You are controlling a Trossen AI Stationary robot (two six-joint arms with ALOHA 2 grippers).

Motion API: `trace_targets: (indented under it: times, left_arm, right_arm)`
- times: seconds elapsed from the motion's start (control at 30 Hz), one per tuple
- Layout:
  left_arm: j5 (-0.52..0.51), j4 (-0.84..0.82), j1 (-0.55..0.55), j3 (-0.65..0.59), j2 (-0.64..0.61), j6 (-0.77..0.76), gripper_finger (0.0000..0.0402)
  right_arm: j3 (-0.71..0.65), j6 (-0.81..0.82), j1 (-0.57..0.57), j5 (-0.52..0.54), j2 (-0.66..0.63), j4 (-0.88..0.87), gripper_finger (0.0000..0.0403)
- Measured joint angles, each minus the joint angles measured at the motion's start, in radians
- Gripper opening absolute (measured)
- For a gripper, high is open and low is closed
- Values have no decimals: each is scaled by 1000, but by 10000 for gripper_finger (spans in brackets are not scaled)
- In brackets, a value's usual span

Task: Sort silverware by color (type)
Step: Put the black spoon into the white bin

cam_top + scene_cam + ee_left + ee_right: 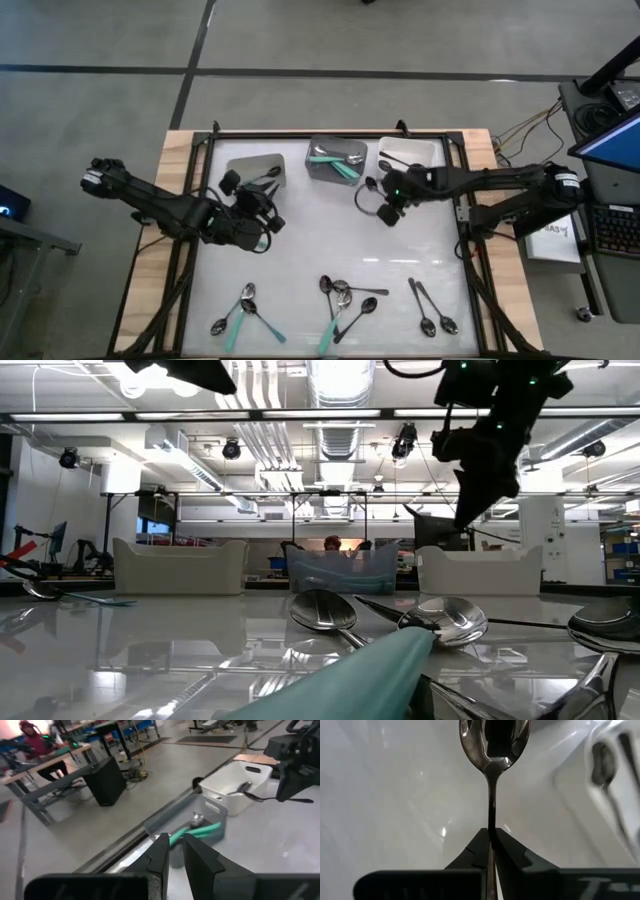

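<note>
Silverware lies mostly well in front of both grippers, along the near edge of the table point(300, 255) — you can see mixed clusters there, teal-handled spoons point(238, 318) crossed with silver and black ones, so the sorting is far from done by my reading. Three bins sit at the far edge: the grey middle bin point(322, 172) already holds teal handles, and the white bin point(428, 152), just beside your right gripper point(386, 207), holds dark spoons. That explains the grip — the right gripper's fingers are pressed together on the handle of a dark spoon point(495, 740), bowl pointing away from the wrist, likely bound for that white bin. Your right arm reaches in low from the table's right side. The left gripper point(262, 226) waits near the left bin point(254, 162), fingers narrowly parted, pinching a teal-handled utensil.
</note>
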Motion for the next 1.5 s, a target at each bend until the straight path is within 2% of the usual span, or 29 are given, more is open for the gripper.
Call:
trace_targets:
  times: [0.17,0.33,0.5,0.67,0.83,1.07,1.37,1.43,1.5]
  left_arm:
    - [-91,-61,2,0,-46,24,38]
    - [-248,-63,2,0,-87,144,38]
    - [-371,-64,3,0,-131,155,38]
    - [-379,-70,3,0,-176,155,38]
    - [-379,-74,3,0,-203,155,38]
    - [-379,-74,3,0,-215,153,38]
    - [-377,-74,3,0,-216,146,38]
    - [-357,-74,3,0,-216,143,38]
    - [-309,-74,3,0,-216,134,38]
  right_arm:
    - [58,-109,-103,1,13,-3,9]
    - [138,-236,-197,-2,35,-2,9]
    - [182,-330,-305,-1,58,-45,9]
    - [181,-421,-404,1,107,-83,9]
    - [179,-504,-456,7,180,-106,9]
    - [179,-496,-497,26,244,-223,18]
    - [199,-416,-495,17,179,-365,79]
    - [213,-376,-488,-16,149,-409,90]
    - [218,-344,-473,-91,109,-434,97]
